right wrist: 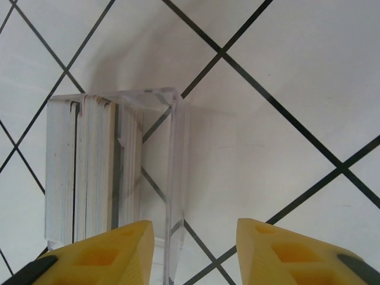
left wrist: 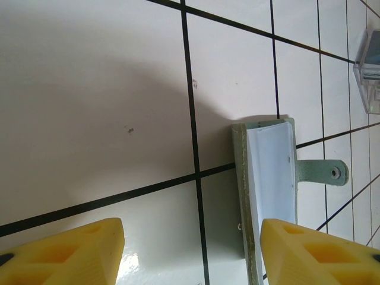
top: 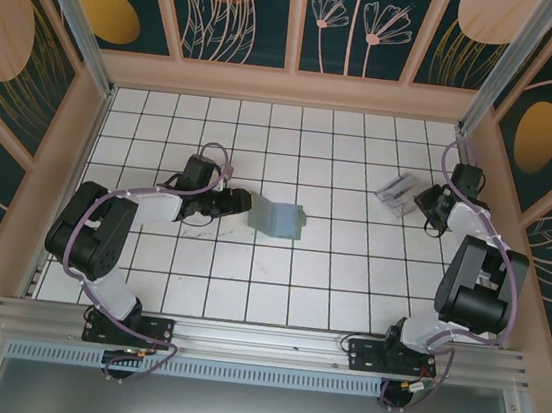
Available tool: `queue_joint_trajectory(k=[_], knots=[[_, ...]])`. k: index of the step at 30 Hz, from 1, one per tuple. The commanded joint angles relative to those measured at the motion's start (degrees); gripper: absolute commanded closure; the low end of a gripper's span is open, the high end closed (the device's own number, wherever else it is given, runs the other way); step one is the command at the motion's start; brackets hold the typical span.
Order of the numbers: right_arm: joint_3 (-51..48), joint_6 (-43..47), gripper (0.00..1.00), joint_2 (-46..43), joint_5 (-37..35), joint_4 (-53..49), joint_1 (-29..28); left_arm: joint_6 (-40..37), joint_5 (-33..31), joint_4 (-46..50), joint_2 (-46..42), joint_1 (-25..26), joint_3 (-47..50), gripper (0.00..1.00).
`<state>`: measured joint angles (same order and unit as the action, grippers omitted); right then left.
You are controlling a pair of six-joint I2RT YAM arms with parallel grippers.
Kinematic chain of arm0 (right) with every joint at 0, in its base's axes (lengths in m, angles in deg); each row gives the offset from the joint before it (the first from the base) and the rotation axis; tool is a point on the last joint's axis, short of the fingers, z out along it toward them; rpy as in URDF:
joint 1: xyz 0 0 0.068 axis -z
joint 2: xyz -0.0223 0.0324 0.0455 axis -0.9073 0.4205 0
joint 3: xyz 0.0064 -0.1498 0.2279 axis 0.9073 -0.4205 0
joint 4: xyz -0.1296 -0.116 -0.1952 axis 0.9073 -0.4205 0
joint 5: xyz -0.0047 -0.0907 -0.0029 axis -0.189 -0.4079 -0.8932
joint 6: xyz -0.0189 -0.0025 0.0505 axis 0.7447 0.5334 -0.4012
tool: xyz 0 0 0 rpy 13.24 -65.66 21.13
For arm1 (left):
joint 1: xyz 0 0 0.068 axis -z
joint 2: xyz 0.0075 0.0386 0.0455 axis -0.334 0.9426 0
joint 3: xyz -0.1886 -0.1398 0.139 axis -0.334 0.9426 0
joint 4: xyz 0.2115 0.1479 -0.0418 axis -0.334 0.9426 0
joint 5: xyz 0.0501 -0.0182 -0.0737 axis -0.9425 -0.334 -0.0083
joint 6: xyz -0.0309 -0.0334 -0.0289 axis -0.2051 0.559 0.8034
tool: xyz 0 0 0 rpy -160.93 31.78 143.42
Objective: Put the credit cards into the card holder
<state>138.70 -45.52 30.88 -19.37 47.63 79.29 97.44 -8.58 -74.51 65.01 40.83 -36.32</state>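
Note:
The card holder (top: 280, 217) stands partly folded on the tiled floor near the middle. Its sage-green outside and pale bluish inside (left wrist: 268, 178) show in the left wrist view, with a snap tab sticking out to the right. My left gripper (top: 241, 202) lies just left of it, open (left wrist: 193, 255), and the holder's near edge is beside the right fingertip (left wrist: 320, 252). The credit cards (right wrist: 89, 166) stand on edge as a stack in a clear plastic box (top: 396, 191). My right gripper (top: 421, 199) is open (right wrist: 193, 249), with the box's clear side wall (right wrist: 178, 178) between its fingers.
Wooden-framed patterned walls enclose the white tiled floor (top: 263, 145) on the far, left and right sides. The clear box (left wrist: 371, 65) also shows at the top right of the left wrist view. An aluminium rail (top: 259, 341) carries both arm bases at the near edge.

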Motion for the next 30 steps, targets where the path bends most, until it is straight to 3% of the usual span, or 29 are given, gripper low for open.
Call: queue_joint_trajectory(k=[1, 7, 10, 20, 30], knots=[[-0.5, 1.7, 0.64, 2.3, 2.0, 1.8, 0.0, -1.3, -0.4, 1.1, -0.8, -0.3, -0.7, 0.37], [-0.9, 3.3, 0.88, 4.8, 5.0, 2.9, -1.2, -0.6, -0.5, 0.5, -1.7, -0.3, 0.5, 0.37], [-1.3, 5.3, 0.94, 4.5, 6.1, 4.0, -3.4, -0.4, -0.7, 0.7, -2.1, -0.3, 1.2, 0.37], [6.1, 11.5, 1.0, 11.6, 9.2, 3.8, -15.2, -0.6, 0.0, 0.5, -2.1, -0.3, 1.8, 0.36], [25.6, 15.6, 1.0, 25.4, 10.2, -2.1, -26.4, -1.3, 0.3, 1.4, -1.8, -0.3, 1.6, 0.37]])
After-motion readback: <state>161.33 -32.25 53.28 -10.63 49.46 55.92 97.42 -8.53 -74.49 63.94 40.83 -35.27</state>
